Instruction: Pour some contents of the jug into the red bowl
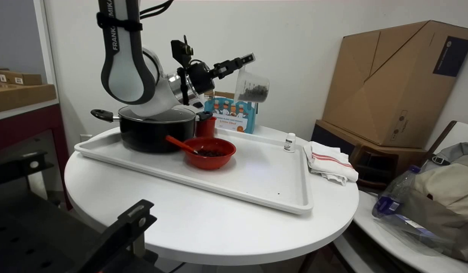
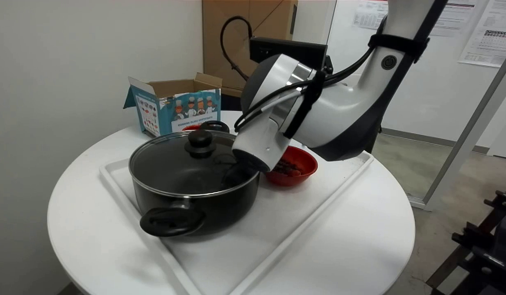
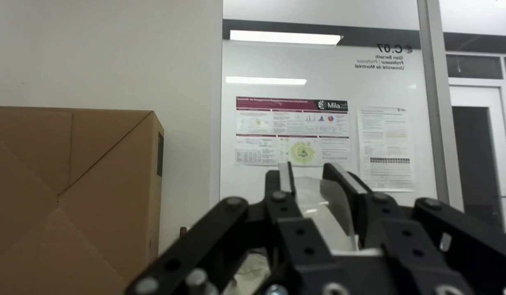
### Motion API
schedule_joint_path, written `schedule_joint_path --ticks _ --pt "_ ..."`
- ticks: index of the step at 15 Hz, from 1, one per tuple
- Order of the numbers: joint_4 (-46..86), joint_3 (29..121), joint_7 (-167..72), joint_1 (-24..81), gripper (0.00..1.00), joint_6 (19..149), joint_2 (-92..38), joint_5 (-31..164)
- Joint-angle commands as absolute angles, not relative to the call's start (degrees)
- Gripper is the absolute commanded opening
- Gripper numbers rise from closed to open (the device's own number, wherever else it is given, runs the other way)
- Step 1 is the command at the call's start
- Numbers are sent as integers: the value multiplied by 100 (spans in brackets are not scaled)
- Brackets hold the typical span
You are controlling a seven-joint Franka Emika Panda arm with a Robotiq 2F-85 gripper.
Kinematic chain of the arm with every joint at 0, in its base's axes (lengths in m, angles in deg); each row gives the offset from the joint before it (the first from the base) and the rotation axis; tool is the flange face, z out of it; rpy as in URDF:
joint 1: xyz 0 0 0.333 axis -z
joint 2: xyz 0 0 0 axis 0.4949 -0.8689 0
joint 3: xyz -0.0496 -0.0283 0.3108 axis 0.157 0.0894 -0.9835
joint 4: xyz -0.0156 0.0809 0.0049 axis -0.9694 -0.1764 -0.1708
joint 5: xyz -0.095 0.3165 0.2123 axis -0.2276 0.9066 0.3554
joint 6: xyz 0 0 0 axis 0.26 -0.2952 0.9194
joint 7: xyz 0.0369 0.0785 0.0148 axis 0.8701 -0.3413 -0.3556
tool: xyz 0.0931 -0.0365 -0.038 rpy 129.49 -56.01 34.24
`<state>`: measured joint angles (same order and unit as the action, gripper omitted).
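My gripper point(image 1: 248, 58) is shut on the top of the clear jug point(image 1: 246, 80) and holds it in the air above the tray. The jug looks tilted, with its dark contents point(image 1: 255, 92) lying along its lower side. In the wrist view the gripper point(image 3: 307, 170) has a clear plastic part of the jug point(image 3: 339, 200) between its fingers; the contents are hidden there. The red bowl point(image 1: 211, 162) sits on the tray, below and left of the jug in the first exterior view. It holds dark bits and an orange-red handle. The arm partly covers the bowl point(image 2: 291, 179) and hides the jug in an exterior view.
A black lidded pot point(image 1: 156, 134) stands beside the bowl, close under the wrist. A red cup point(image 1: 206, 128) stands behind. The white tray point(image 1: 264, 189) has a raised rim. A blue box point(image 1: 234, 119), a small white bottle point(image 1: 290, 142) and a folded towel point(image 1: 330, 161) are nearby.
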<state>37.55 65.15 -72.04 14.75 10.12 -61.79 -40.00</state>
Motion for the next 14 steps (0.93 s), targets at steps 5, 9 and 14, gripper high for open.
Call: schedule_joint_path --ticks 5,9,14 --pt "3362 6039 -7000 1874 6 1656 -6040 -2814" --pt "3146 5916 -7025 2038 6 2010 -5958 -2062" --pt "2787 5926 -7052 2240 6 2358 -5785 -1193"
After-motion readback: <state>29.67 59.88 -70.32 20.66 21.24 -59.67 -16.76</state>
